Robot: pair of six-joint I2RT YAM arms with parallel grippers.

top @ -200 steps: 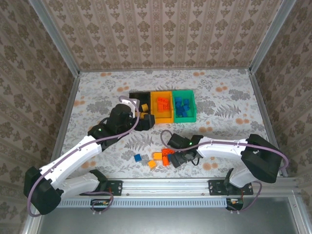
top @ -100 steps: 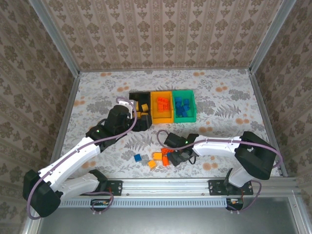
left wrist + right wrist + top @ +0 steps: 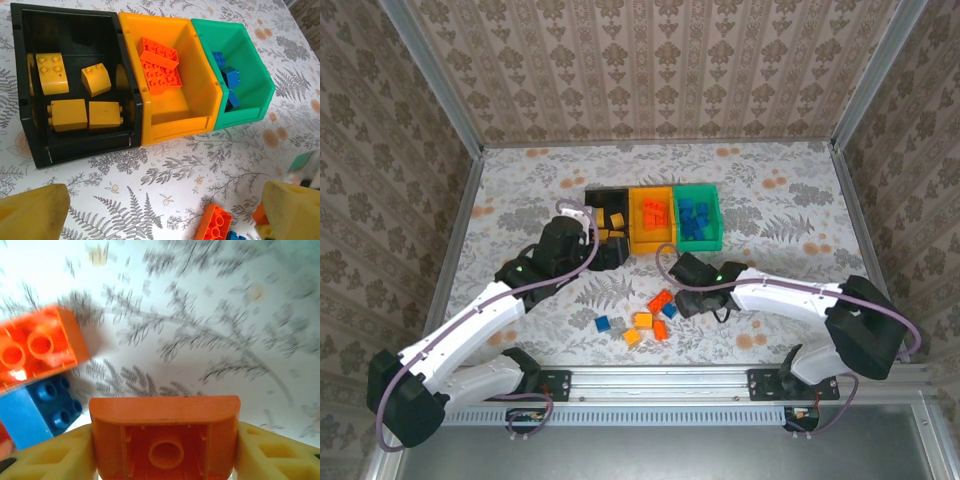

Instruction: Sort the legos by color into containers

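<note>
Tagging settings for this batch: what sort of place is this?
Probably a staged robot test cell, not a home: wallpapered panels in an aluminium frame, two arms bolted to a rail, three sorting bins on a floral tabletop.

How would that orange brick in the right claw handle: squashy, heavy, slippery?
Probably stiff: the orange brick shows crisp edges while squeezed in the right claw. Likely light, since its underside looks hollow. Its smooth plastic may be slippery, though the flat sides suit the grip.

We can read no text, label, brand, number or sign here: the legos [image 3: 643,320], the containers [image 3: 175,127] and the flowered table [image 3: 770,200] show only plain colour or printed pattern.
</note>
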